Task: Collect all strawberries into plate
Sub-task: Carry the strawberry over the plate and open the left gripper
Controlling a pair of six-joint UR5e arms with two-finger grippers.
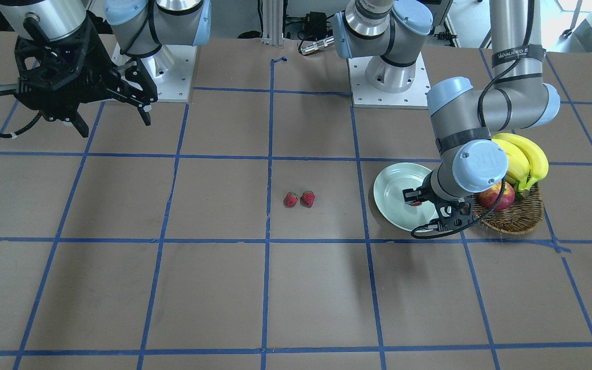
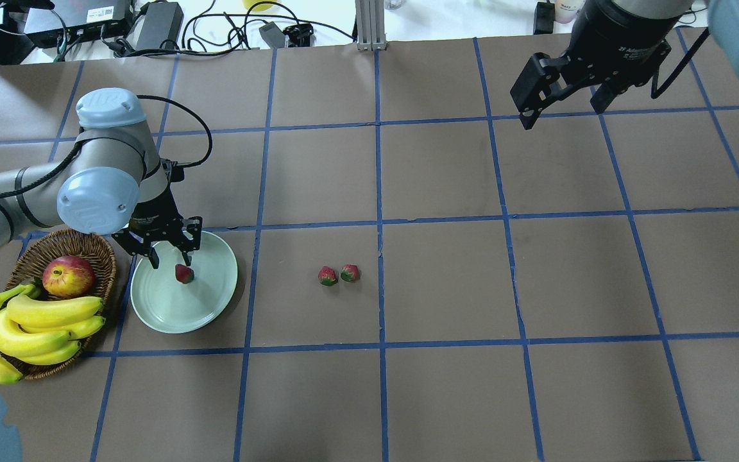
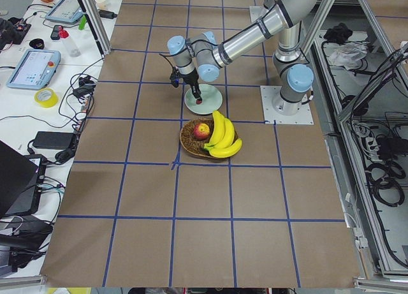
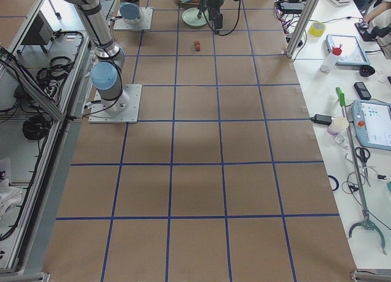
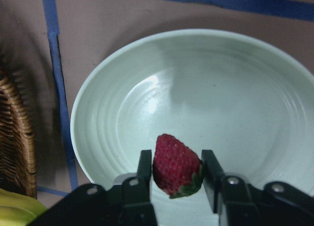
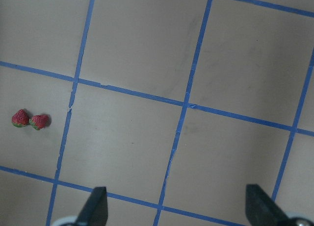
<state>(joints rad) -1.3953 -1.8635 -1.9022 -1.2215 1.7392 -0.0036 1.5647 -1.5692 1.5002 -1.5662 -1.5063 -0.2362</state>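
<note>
Strawberry (image 5: 174, 171) being released between left gripper (image 5: 176, 156) fingers, hanging low over plate (image 5: 122, 88), likely for a soft drop; two berries (image 2: 339, 274) touching, at plate's three o'clock; right gripper (image 2: 562, 110) splayed empty toward one o'clock, out of the way

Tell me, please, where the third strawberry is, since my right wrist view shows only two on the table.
Observer: The third strawberry is between the opening fingers of the left hand, over the plate.
Operator: Has it been let go?
Observer: It is being let go now: the hand is opening.
Operator: Anything near the plate?
Observer: A wicker basket with an apple and bananas stands beside it, on the side away from the two loose strawberries.
</note>
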